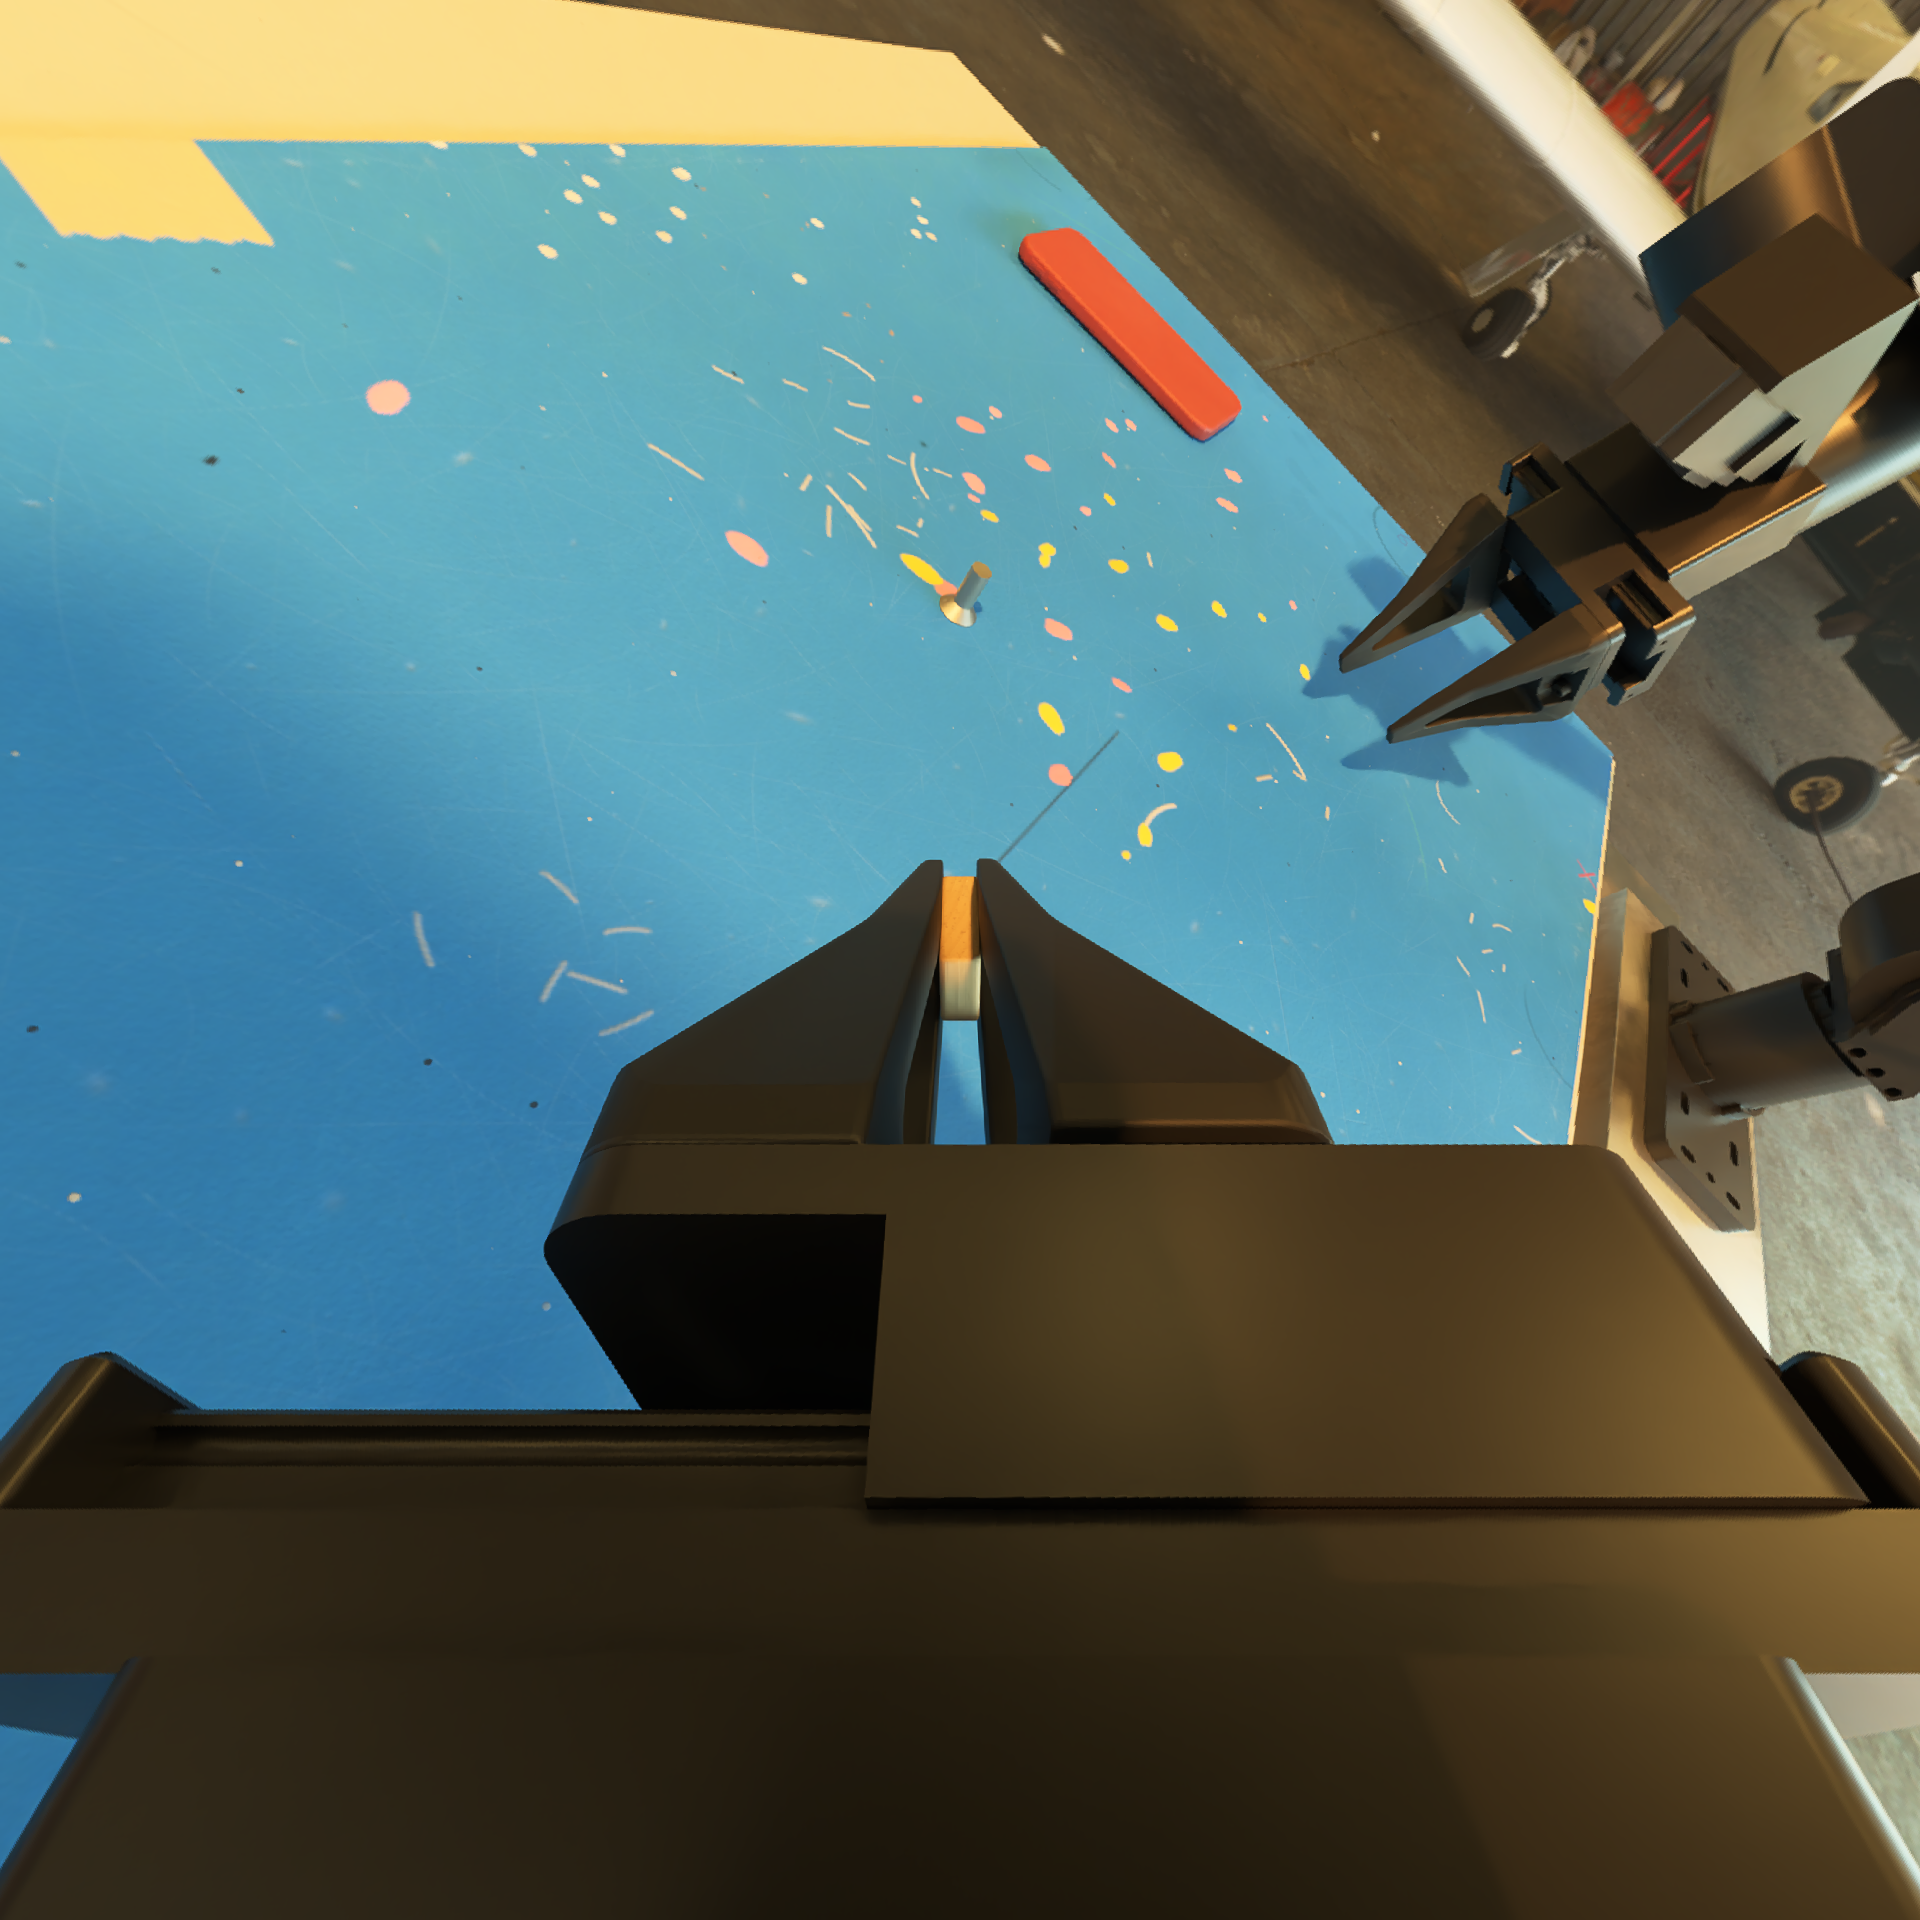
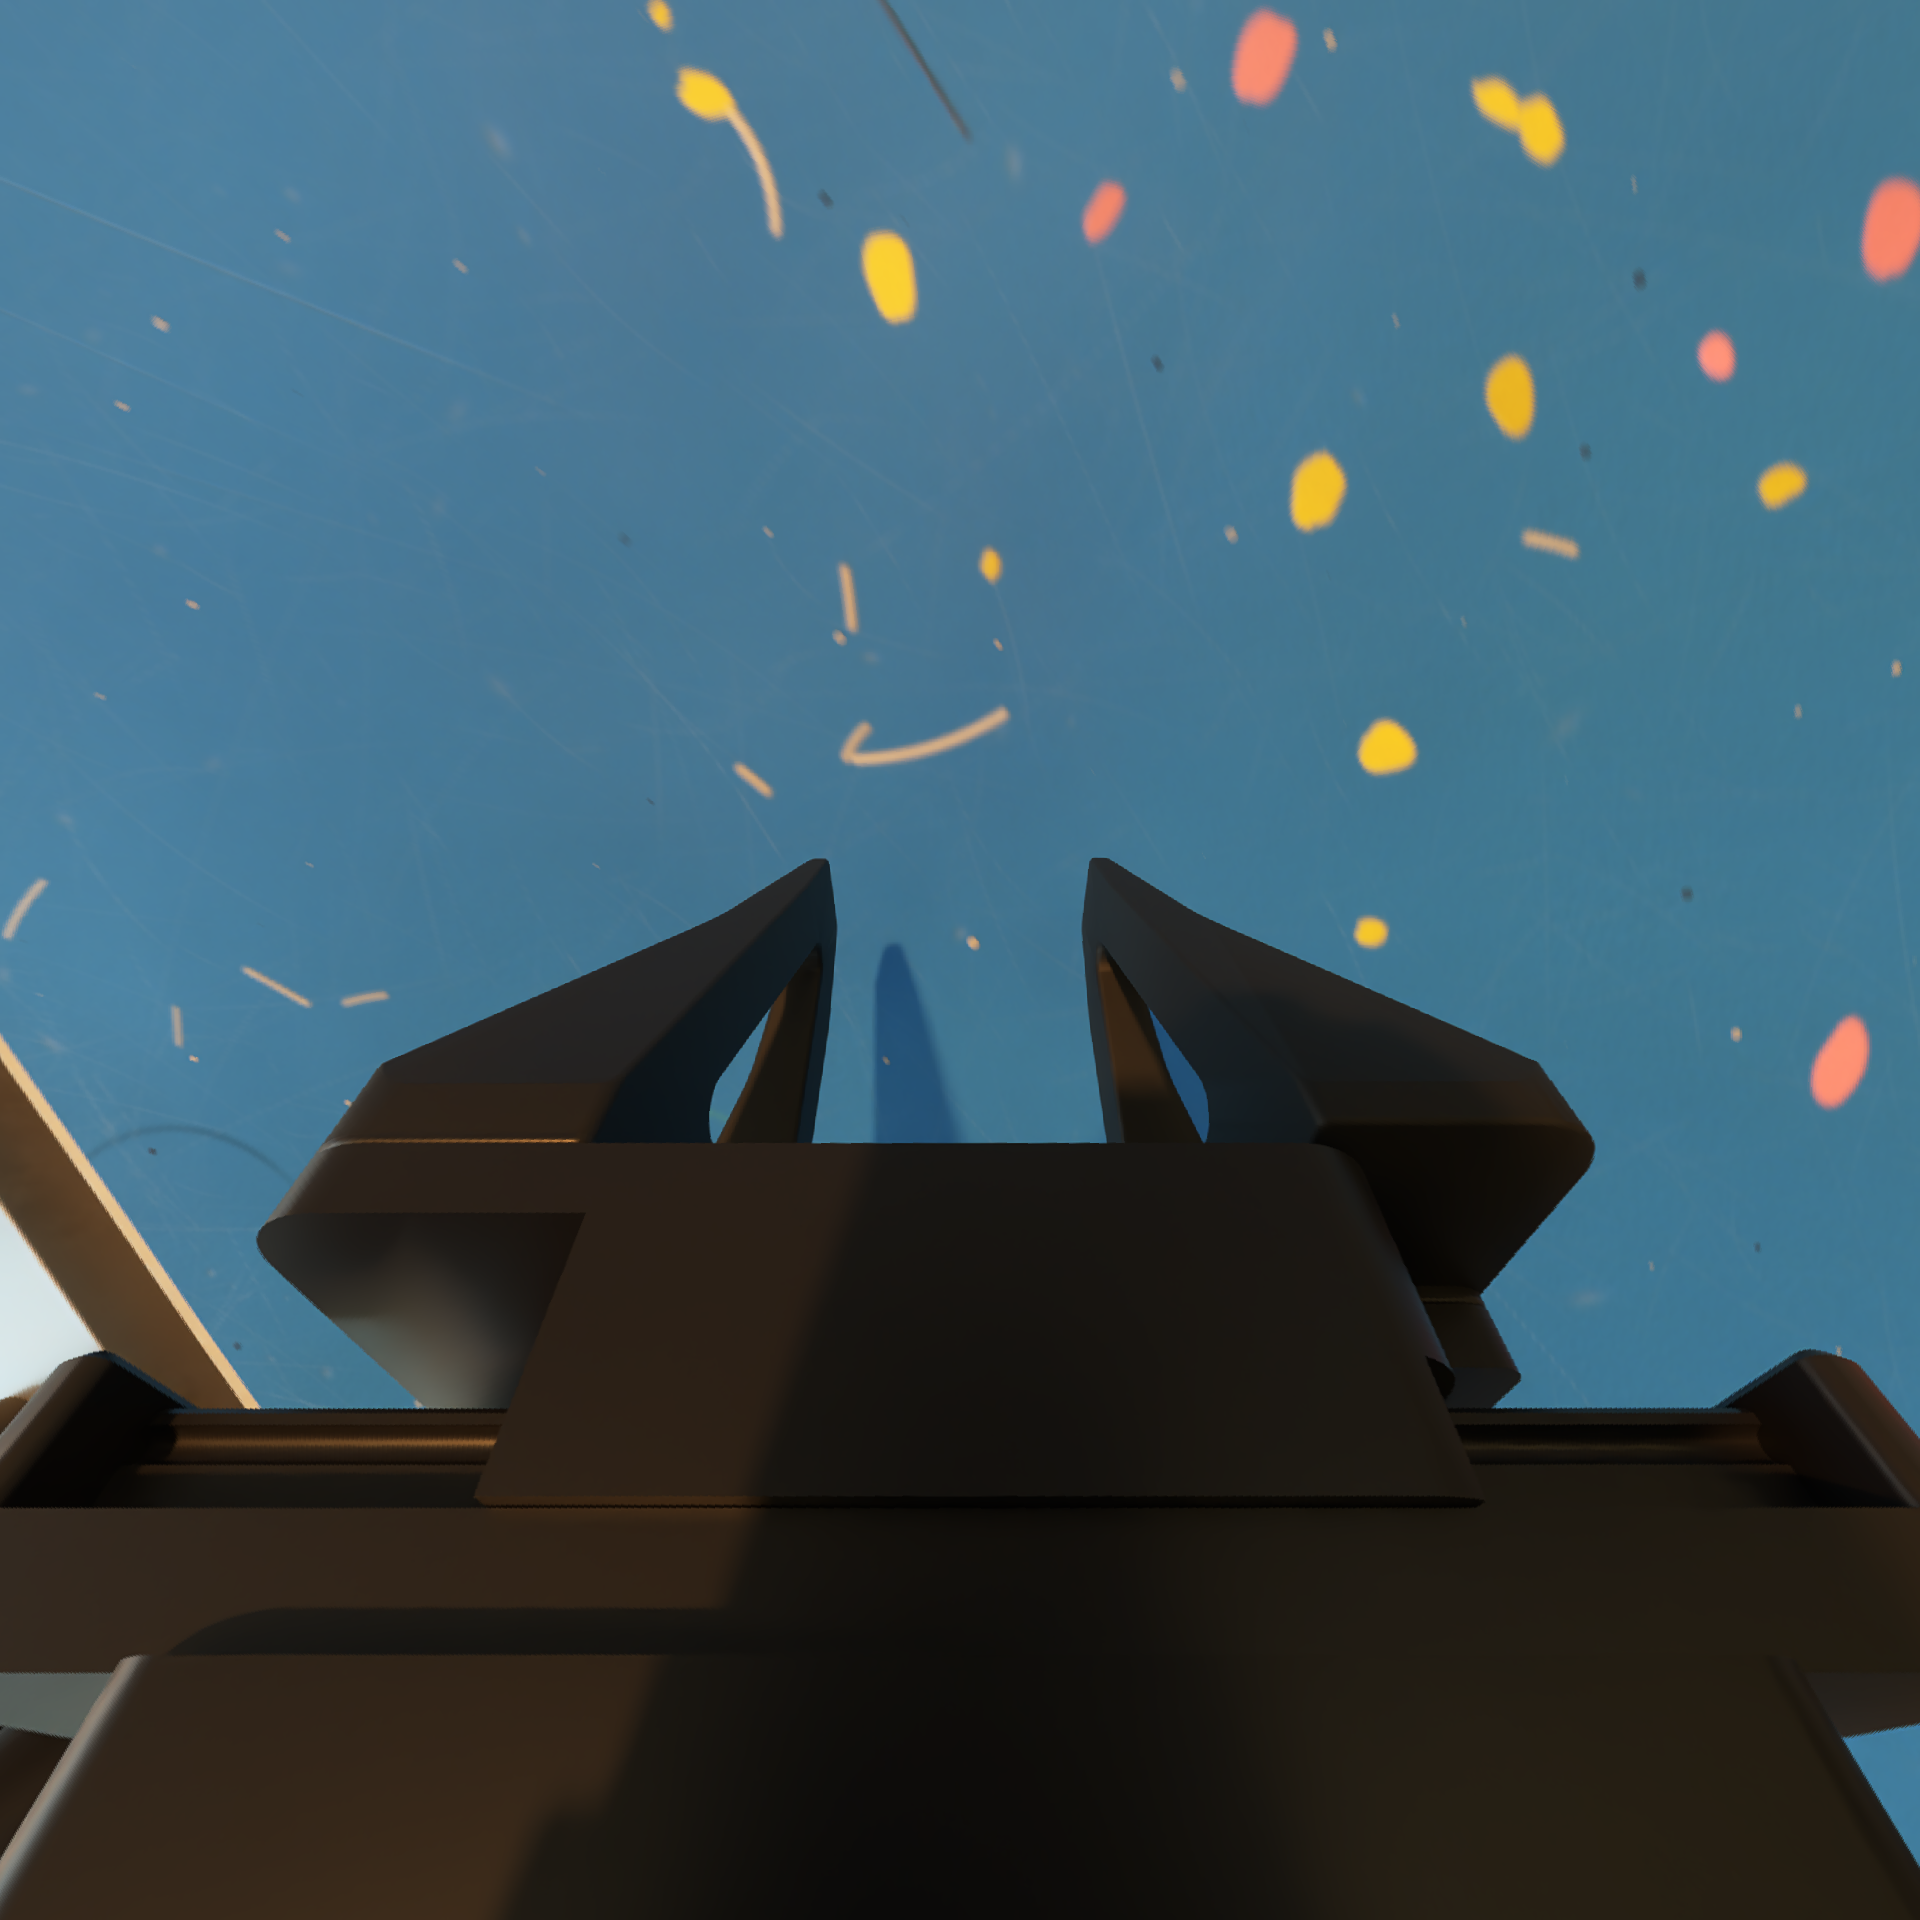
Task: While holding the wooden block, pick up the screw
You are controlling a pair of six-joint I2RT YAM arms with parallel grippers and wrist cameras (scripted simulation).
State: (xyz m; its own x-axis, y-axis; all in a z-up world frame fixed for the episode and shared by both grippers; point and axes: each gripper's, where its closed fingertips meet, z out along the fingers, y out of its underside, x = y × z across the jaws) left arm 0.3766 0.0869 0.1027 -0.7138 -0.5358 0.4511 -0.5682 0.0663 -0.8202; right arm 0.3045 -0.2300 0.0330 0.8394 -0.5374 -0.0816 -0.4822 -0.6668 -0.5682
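Observation:
My left gripper [image 1: 959, 868] is shut on a small wooden block [image 1: 960, 940] and holds it above the blue table [image 1: 416, 675]. A small silver screw [image 1: 965, 595] stands head down on the table, ahead of the left gripper. My right gripper shows in the left wrist view [image 1: 1366, 698] at the table's right edge, open and empty, to the right of the screw. In its own view the right gripper [image 2: 961, 864] is open over bare speckled table [image 2: 520, 520]; the screw and block are not in that view.
A flat red bar [image 1: 1129, 330] lies at the far right of the table near its edge. The table's right edge [image 1: 1590, 935] carries the right arm's mounting plate [image 1: 1704, 1091]. Beyond it is grey floor with wheeled carts [image 1: 1507, 322].

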